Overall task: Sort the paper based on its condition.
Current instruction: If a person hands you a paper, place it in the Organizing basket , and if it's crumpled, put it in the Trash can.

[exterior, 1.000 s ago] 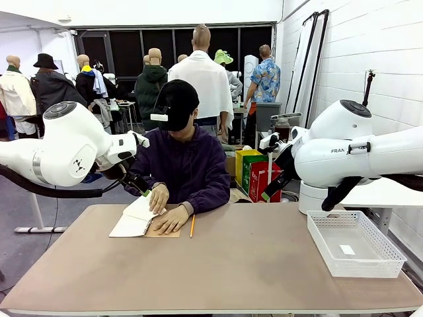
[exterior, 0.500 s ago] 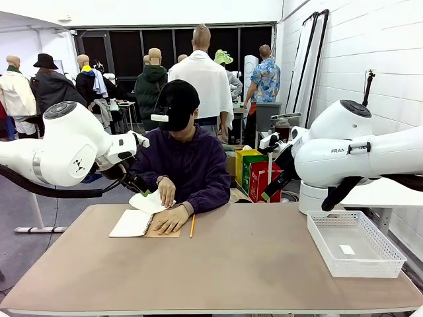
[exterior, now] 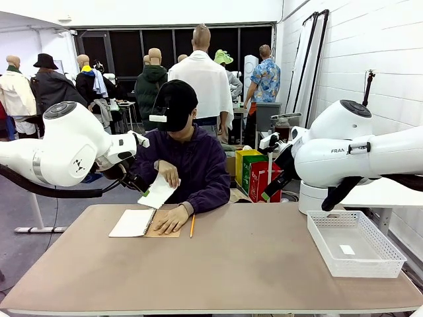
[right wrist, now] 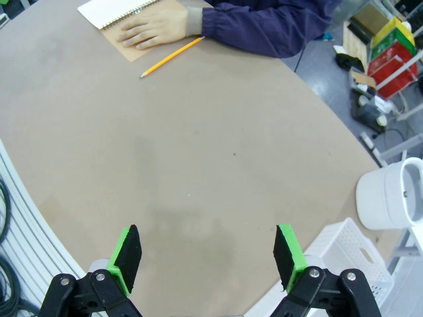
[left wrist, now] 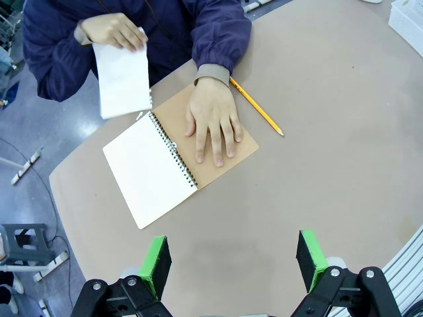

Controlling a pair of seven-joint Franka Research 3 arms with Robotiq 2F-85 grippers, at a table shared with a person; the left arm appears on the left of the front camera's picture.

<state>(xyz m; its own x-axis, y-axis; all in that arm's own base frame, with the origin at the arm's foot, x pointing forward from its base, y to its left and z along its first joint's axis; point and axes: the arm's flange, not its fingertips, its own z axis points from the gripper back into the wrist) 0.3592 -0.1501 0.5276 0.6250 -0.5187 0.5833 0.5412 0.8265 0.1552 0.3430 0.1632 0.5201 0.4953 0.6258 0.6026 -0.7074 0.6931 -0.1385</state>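
The left gripper [left wrist: 232, 256] hangs above the counter [left wrist: 317, 172] with its jaws spread wide and nothing between them. Well ahead of it, beyond the open notepad [left wrist: 149, 168], the paper [left wrist: 122, 82] is a single white sheet held off the counter in the person's raised hand [left wrist: 115, 30]. The person's other hand [left wrist: 213, 122] lies flat on the notepad's brown cover, a pencil [left wrist: 256, 113] just beside it. The right gripper [right wrist: 207, 256] is equally wide open and empty, the white mesh tray [right wrist: 337, 254] close by its side.
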